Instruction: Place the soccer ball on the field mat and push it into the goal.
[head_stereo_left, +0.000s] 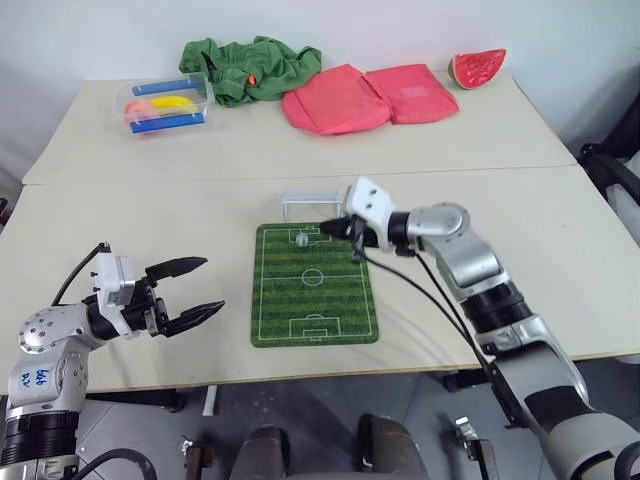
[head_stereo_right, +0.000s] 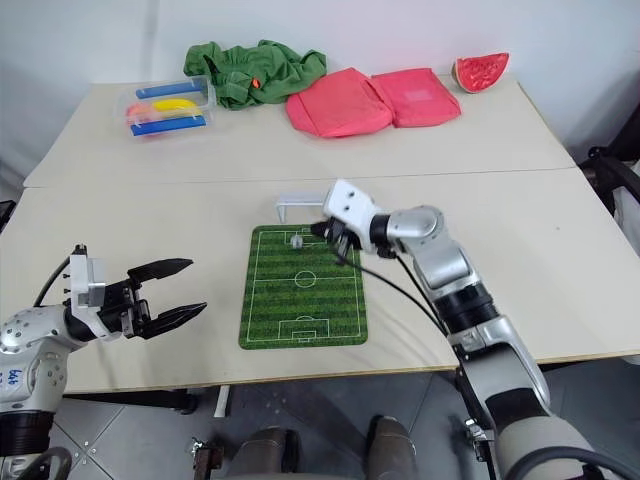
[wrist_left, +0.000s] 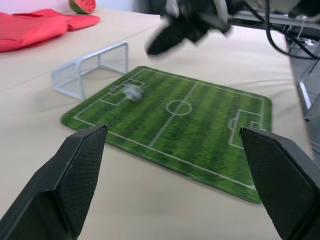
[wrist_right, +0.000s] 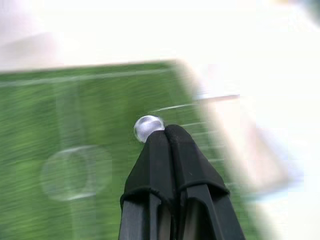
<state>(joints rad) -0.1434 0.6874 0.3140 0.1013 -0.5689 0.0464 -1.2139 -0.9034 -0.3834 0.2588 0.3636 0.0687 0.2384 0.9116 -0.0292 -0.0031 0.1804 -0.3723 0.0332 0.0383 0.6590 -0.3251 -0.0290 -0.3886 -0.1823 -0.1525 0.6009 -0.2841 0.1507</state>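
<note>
So the field mat (head_stereo_left: 314, 286) lies flat on the near table (head_stereo_left: 120, 230), and I'll place everything off that. The soccer ball (head_stereo_left: 302, 239) sits on the mat, in the penalty box at its far end, right in front of the goal (head_stereo_left: 313, 203). The goal stands on the bare tabletop just past the mat's far short edge, mouth facing the mat, and the ball is not inside it.

The right gripper (head_stereo_left: 333, 230) hovers low over the mat's far right corner, with both black fingers pressed flat together and nothing pinched between them. In the right wrist view the closed fingertips (wrist_right: 167, 135) sit right up against the ball; whether they actually touch it I can't say, it's too smeared.

The left gripper (head_stereo_left: 198, 290) is off the mat's left side, a little apart from it, above the tabletop a short way in from the near edge. Its fingers are spread wide and empty, pointing across toward the mat.

Well beyond the mat's far end, on the second table: a clear plastic box (head_stereo_left: 165, 104) with blue, yellow and pink bits inside, a crumpled green cloth (head_stereo_left: 250, 65), two folded red cloths (head_stereo_left: 368, 97) side by side, and a watermelon slice (head_stereo_left: 478, 68) at the far right.
</note>
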